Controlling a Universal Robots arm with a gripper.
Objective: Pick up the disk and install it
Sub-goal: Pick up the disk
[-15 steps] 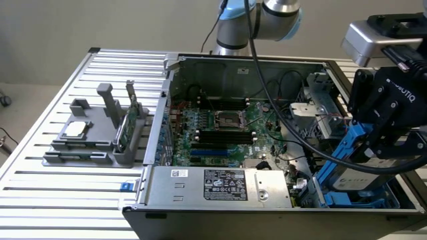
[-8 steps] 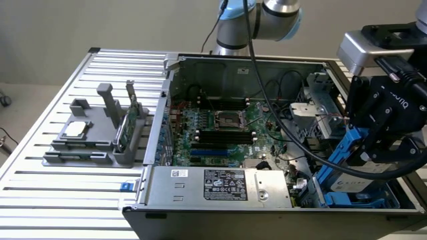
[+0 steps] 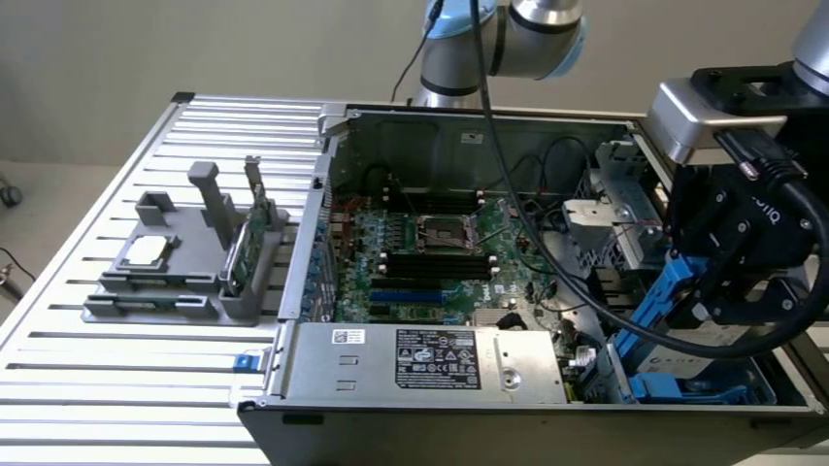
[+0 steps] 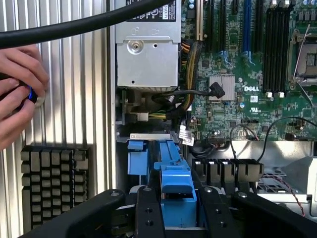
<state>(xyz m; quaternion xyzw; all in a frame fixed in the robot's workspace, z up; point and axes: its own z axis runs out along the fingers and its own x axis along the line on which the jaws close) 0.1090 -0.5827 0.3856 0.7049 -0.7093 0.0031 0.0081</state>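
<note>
Up close, your pincer (image 4: 177, 210) clamps both sides of the disk (image 4: 171, 166) by its blue carrier; it sits tilted at the corner bay of the open computer case (image 3: 414, 146).

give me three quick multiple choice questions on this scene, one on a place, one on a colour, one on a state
1. Where is the disk? A) on the grey fixture B) flat on the slatted table C) in the gripper, over the computer case
2. What colour is the disk's carrier? A) blue B) red C) yellow
3. The computer case is A) shut, panel on B) open, motherboard exposed C) wrapped in plastic
Answers: 1 C, the gripper is shut on it above the case's corner at the exterior view's right; 2 A, blue plastic frames it; 3 B, the motherboard shows.
</note>
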